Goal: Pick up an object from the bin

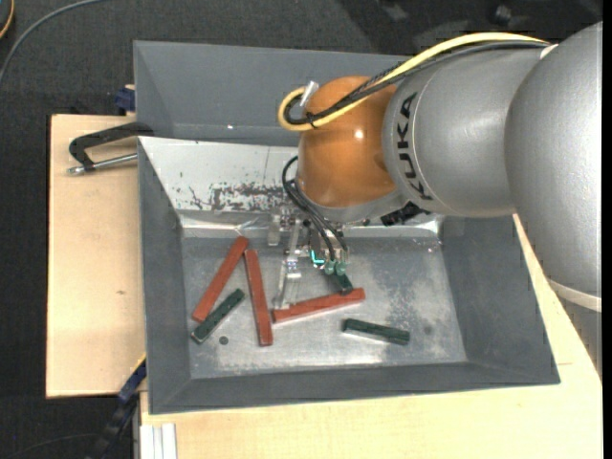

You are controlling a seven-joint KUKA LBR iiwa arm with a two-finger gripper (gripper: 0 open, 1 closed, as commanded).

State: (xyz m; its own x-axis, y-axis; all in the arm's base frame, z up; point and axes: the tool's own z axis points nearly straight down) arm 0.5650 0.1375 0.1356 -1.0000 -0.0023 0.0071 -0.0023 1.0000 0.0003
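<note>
My gripper [308, 256] hangs low over the middle of the bin floor, under the orange wrist cover. Just below it lies a red flat stick [320, 306], running left to right. A short dark green piece [338, 278] shows at the gripper's right side, just above that stick; whether it is held I cannot tell. To the left, a second red stick [256, 297] lies nearly upright in the view. A dark green stick [376, 330] lies to the lower right of the gripper.
A third red stick [222, 277] slants at the left, with another dark green stick [217, 316] at its lower end and a small dark dot [223, 340] near it. The arm and its cover hide the bin's back middle. The right part of the floor is bare.
</note>
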